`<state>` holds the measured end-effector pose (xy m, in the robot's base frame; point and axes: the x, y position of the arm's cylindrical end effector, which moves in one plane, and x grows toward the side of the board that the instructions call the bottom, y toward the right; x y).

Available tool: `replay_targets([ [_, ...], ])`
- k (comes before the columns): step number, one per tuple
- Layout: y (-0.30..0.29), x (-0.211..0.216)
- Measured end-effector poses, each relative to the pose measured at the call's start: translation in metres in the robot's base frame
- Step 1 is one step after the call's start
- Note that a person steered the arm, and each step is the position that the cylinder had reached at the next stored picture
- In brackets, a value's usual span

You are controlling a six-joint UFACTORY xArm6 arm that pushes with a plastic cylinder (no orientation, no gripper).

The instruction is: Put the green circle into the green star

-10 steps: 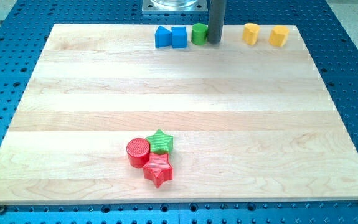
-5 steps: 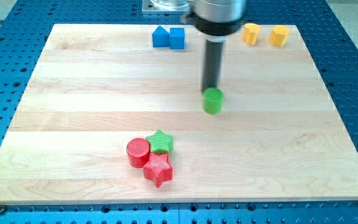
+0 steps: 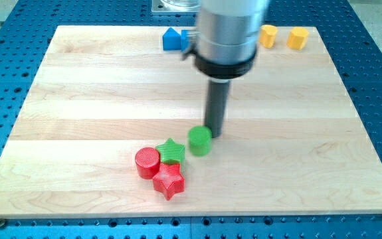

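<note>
The green circle [image 3: 200, 140] sits on the wooden board just to the right of the green star [image 3: 171, 151], close to it with a small gap or barely touching. My tip [image 3: 214, 135] is right behind the green circle, at its upper right side, touching or nearly touching it. The rod rises from there to the arm's grey body at the view's top.
A red circle [image 3: 147, 162] and a red star [image 3: 169, 180] touch the green star at its lower left and below. A blue block [image 3: 171, 39] shows at the top, partly hidden by the arm. Two yellow blocks [image 3: 268, 35] [image 3: 297, 38] sit at the top right.
My tip has pushed the green circle from the board's top edge down and leftward, now up next to the green star. The other blocks have not moved.
</note>
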<state>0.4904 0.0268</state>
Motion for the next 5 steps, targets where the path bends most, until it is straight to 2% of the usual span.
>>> replay_targets([
  [1,0.004,0.019],
  [2,0.001,0.019],
  [3,-0.032,0.018],
  [5,-0.030,-0.035],
])
